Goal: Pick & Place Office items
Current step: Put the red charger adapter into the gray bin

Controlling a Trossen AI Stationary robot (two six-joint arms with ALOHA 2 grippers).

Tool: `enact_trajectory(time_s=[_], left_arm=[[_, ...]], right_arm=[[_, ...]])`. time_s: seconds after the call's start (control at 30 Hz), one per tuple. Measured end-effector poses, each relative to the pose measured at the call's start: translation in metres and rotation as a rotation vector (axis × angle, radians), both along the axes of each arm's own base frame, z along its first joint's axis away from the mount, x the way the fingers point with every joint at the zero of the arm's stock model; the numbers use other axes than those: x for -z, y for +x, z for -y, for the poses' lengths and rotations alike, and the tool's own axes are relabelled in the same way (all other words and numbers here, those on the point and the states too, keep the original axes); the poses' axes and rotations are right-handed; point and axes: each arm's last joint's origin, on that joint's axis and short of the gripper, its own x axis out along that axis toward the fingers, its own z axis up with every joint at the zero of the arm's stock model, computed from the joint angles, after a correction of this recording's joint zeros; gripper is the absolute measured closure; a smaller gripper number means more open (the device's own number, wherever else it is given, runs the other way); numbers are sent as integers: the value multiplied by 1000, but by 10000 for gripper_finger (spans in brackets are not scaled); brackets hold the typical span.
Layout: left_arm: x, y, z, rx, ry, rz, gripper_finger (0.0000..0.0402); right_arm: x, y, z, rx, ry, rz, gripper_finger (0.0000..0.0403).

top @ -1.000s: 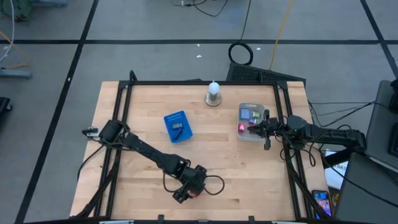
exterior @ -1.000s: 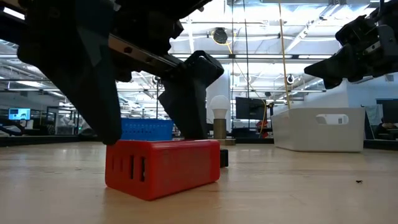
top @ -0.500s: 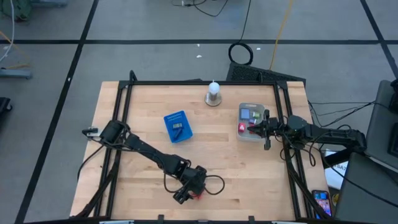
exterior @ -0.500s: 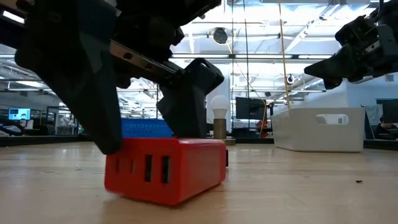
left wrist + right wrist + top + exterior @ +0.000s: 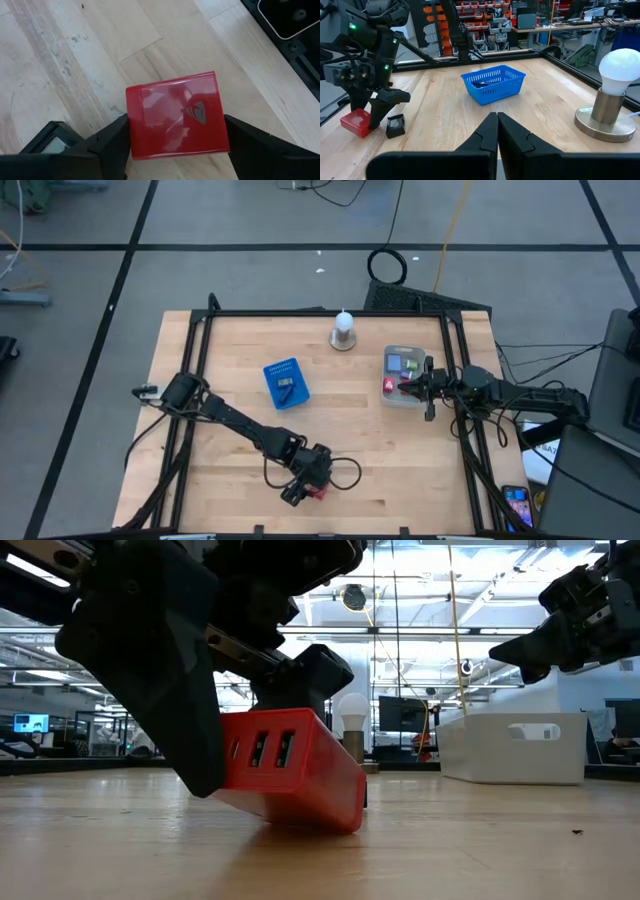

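We see the left gripper (image 5: 312, 486) holding a tilted red block (image 5: 290, 775) between its jaws at the table's (image 5: 400, 450) near edge, a small dark device (image 5: 395, 125) just beside; the right gripper (image 5: 408, 387), jaws closed, hovers over the white bin (image 5: 398, 398).

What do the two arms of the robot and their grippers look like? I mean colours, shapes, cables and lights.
Both arms are black and jointed, with loose black cables looping beside them. The left gripper has two broad, flat, wedge-shaped matte black fingers. The right gripper has slimmer black fingers tapering to points. Small green lights glow on the left arm's wrist housing.
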Motion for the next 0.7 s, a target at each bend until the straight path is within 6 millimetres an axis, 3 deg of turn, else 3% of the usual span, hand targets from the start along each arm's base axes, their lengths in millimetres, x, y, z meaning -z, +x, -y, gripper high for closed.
enact_trajectory(time_s=[0.17,0.3,0.47,0.7], left_arm=[[-3,-1,0,29,7,10,129],[-20,-4,-1,64,4,60,129],[-68,-17,-3,104,17,188,129],[-156,-60,-27,-14,160,390,130]], right_arm=[[0,0,0,0,0,0,403],[0,0,0,0,0,0,403],[0,0,0,-1,0,0,403],[0,0,0,-5,1,0,403]])
